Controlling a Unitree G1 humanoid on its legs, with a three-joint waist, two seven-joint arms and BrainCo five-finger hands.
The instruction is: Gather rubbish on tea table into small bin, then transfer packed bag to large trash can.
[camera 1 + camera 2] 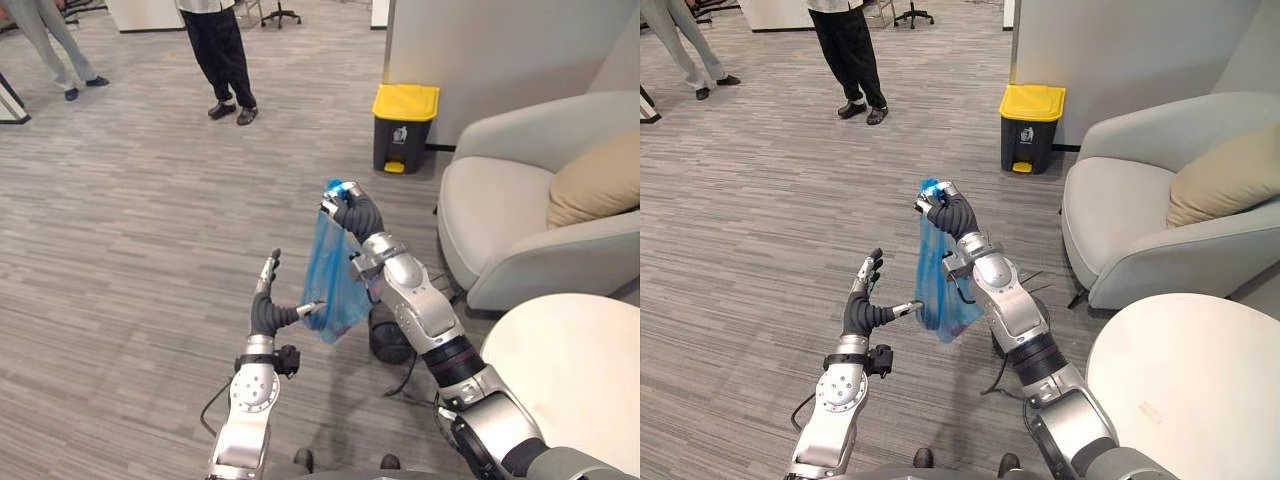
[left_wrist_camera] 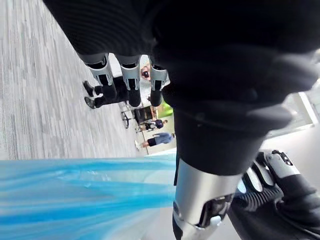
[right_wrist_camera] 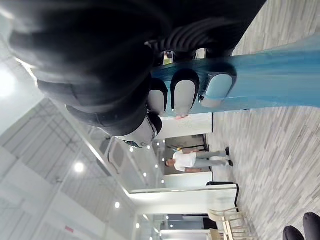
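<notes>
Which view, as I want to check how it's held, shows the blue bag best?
The left eye view: the whole blue bag hangs from the right hand, which clenches its top, with the thumb of the left hand against its lower side. The right eye view shows the same. Both wrist views show close stretches of blue film.

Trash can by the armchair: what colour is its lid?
The trash can has a yellow lid on a dark body; clearest in the left eye view.
</notes>
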